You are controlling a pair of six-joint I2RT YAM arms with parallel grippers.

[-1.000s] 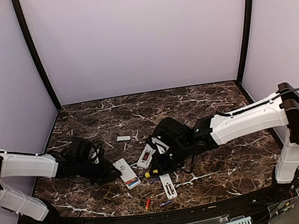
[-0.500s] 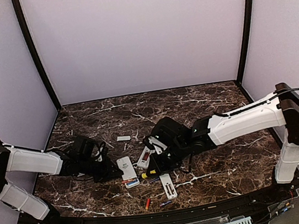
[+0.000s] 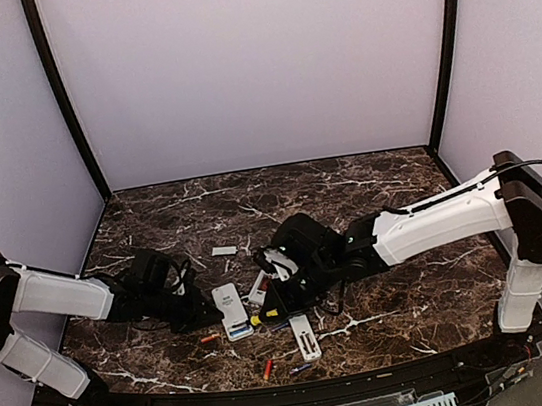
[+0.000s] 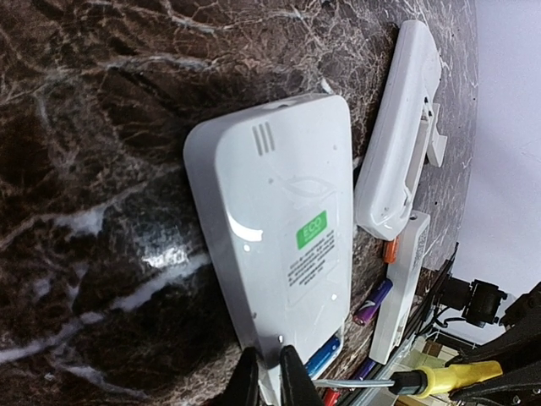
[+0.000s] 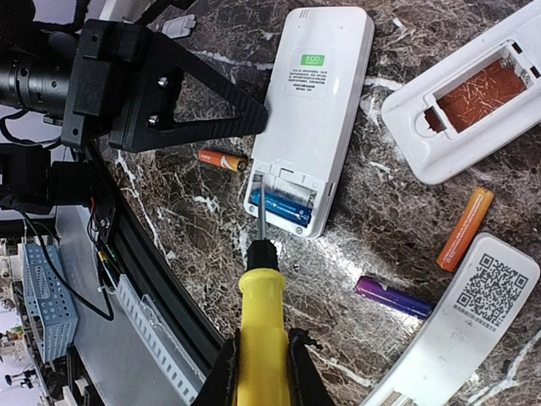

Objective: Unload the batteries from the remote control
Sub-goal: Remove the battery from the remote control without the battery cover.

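1. The left gripper (image 4: 269, 376) lies low over the tabletop (image 3: 370, 189). Its jaws pinch the edge of the white remote (image 4: 279, 245) near the remote's open end.
2. An orange battery (image 5: 222, 159) lies loose on the tabletop, just beside that end of the remote.
3. The white remote lies back-up with its compartment uncovered, and a blue battery (image 5: 283, 207) sits inside.
4. The right gripper (image 5: 260, 359) has its jaws pressed onto the yellow handle of a screwdriver (image 5: 260, 288). The thin tip of the screwdriver rests at the blue battery in the compartment.
5. A second remote (image 5: 473, 101) lies close to the right of the white one. Its open compartment shows a rust-coloured floor.
6. A second orange battery (image 5: 465, 228) and a purple battery (image 5: 393, 296) lie loose on the tabletop. They are beside a third remote (image 5: 482, 309) that bears a square code label.
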